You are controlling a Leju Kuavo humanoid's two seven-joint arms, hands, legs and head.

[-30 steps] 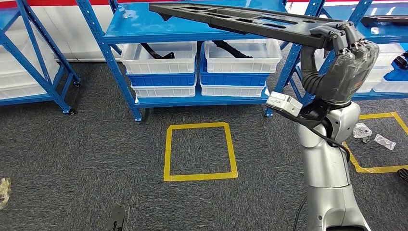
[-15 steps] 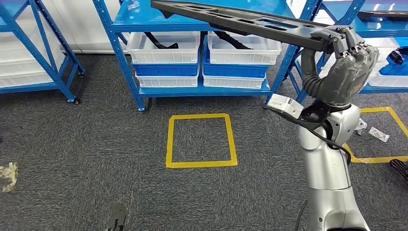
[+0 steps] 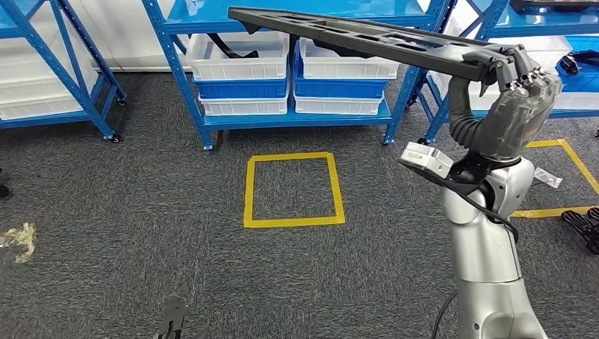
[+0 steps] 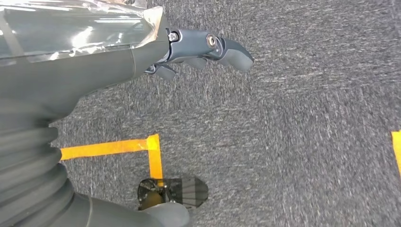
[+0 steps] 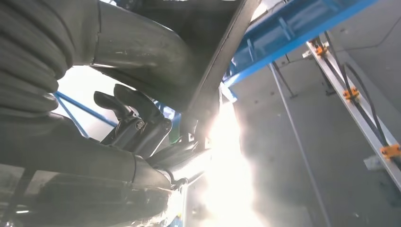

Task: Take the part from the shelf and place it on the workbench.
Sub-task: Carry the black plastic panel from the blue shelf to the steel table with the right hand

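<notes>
The part (image 3: 353,35) is a long flat black panel with several cut-outs. My right hand (image 3: 512,99) grips its near end from below and holds it level, high in front of the blue shelf (image 3: 282,120). The panel's far end reaches left across the shelf front. In the right wrist view the part (image 5: 222,61) runs as a dark bar past the hand's fingers (image 5: 137,118), which wrap around it. My left hand (image 4: 189,47) hangs over grey carpet with nothing in it, its fingers loosely extended.
White and blue bins (image 3: 244,60) sit on the shelf's lower levels. A yellow tape square (image 3: 293,189) marks the carpet ahead, and another tape square (image 3: 565,176) lies to the right. A crumpled plastic scrap (image 3: 18,236) lies at the far left.
The whole picture has shifted: the shelves and the tape square sit higher and farther off, so the camera has moved back. The right hand keeps the part raised.
</notes>
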